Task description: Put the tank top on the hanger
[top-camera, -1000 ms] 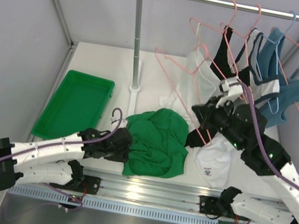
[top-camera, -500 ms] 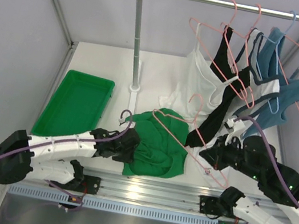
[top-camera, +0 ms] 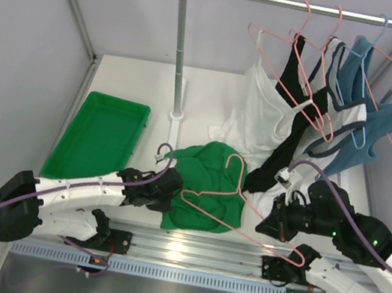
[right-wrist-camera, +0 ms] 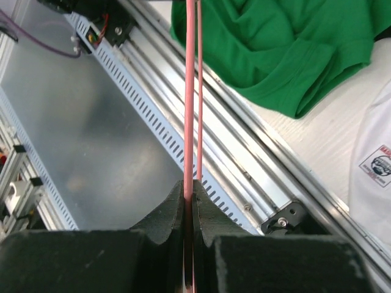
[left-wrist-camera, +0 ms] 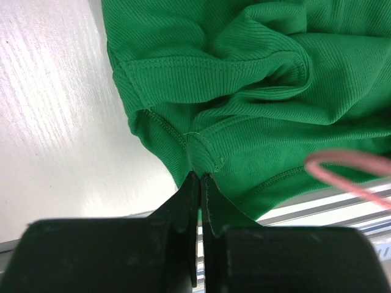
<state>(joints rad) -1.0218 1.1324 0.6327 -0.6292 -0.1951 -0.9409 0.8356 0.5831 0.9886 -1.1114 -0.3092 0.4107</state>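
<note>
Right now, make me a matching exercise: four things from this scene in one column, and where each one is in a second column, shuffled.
Column one
1. bright green fabric tank top
2. salmon-pink wire hanger nearest the arm bases
3. rigid green plastic tray
4. teal-blue tank top

Column two
A. hanging from the metal rail
B. clamped in the right gripper
C. pinched at its hem by the left gripper
D. flat on the table, far left

Pairs: 1-C, 2-B, 3-D, 4-A
</note>
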